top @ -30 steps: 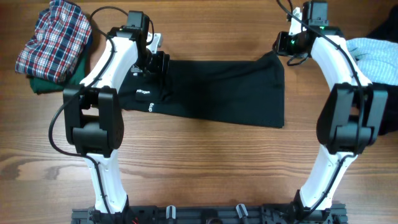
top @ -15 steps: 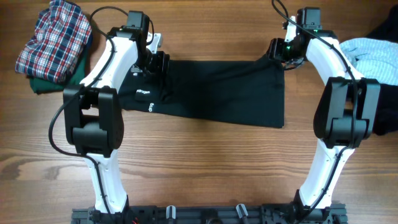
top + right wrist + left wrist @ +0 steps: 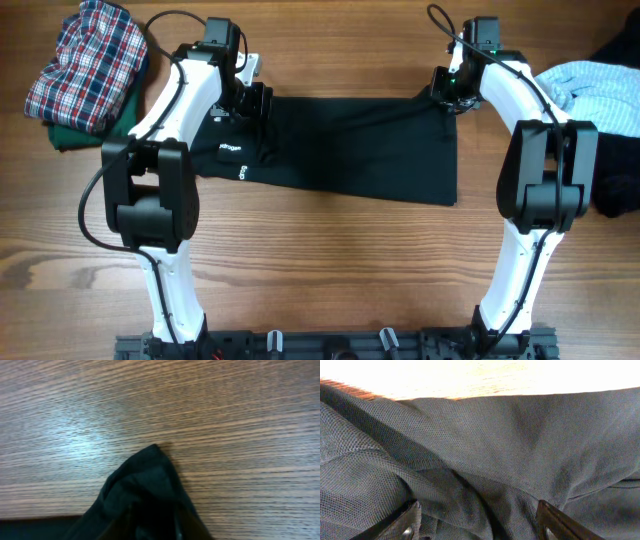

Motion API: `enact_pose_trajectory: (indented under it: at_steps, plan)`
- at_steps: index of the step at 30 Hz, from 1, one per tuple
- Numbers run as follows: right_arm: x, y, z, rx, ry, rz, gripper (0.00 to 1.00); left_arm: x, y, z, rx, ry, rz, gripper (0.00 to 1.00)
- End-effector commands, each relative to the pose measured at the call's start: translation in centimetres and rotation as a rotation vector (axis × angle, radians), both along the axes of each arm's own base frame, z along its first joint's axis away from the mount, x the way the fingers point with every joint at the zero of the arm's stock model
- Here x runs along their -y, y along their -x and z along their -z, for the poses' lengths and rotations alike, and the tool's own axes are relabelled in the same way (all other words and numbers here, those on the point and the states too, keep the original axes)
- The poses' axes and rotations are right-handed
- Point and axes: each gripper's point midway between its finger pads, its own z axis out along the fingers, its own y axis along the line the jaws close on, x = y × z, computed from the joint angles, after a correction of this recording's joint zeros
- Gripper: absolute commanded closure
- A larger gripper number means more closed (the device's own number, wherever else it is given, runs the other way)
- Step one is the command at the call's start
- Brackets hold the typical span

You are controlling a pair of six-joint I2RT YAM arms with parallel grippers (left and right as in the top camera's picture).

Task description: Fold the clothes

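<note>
A black garment (image 3: 350, 145) lies spread across the middle of the wooden table. My left gripper (image 3: 255, 103) is open over its far left end, with bunched black mesh fabric (image 3: 485, 460) between its fingers (image 3: 477, 525). My right gripper (image 3: 447, 88) is closing on the garment's far right corner, which stands up as a black peak (image 3: 150, 480) off the wood.
A folded plaid shirt (image 3: 88, 60) sits on a dark green garment (image 3: 70, 130) at the far left. A light blue garment (image 3: 590, 90) and a dark one (image 3: 615, 170) lie at the right edge.
My right gripper has moved left and down onto the garment's far right corner and is closing on it. The left arm has not moved.
</note>
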Motion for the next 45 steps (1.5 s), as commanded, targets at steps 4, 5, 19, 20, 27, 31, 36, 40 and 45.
enact_pose_trajectory:
  at_steps: [4,5,19,20,27,31,36,40,45]
  plan:
    - [0.7,0.3,1.8,-0.033,0.043,0.037,0.93,-0.3,0.2,0.8,-0.016,-0.011,0.006,0.27]
    - [0.7,0.1,1.7,-0.028,0.043,0.037,0.94,-0.3,0.2,0.8,-0.016,-0.011,0.006,0.27]
    - [1.1,0.0,-3.6,0.039,0.045,0.035,0.96,-0.3,0.2,0.8,-0.016,-0.011,0.006,0.27]
    - [1.1,0.2,-4.1,0.039,0.045,0.035,0.95,-0.3,0.2,0.8,-0.015,-0.011,0.006,0.27]
    - [1.2,1.4,-5.9,0.020,0.041,0.051,0.96,-0.3,0.1,0.8,-0.009,-0.011,0.006,0.27]
    - [1.3,1.6,-5.9,0.012,0.038,0.063,0.96,-0.3,0.1,0.8,-0.009,-0.011,0.006,0.27]
    - [0.3,-0.4,-6.9,0.120,0.044,-0.096,0.66,-0.3,0.1,0.8,-0.008,-0.011,0.006,0.27]
    - [0.2,-1.7,-7.5,0.193,0.099,-0.216,0.57,-0.3,0.0,0.7,-0.005,-0.010,0.006,0.27]
    - [0.1,-2.5,-6.8,0.223,0.130,-0.292,0.61,-0.3,0.0,0.7,-0.005,-0.010,0.006,0.27]
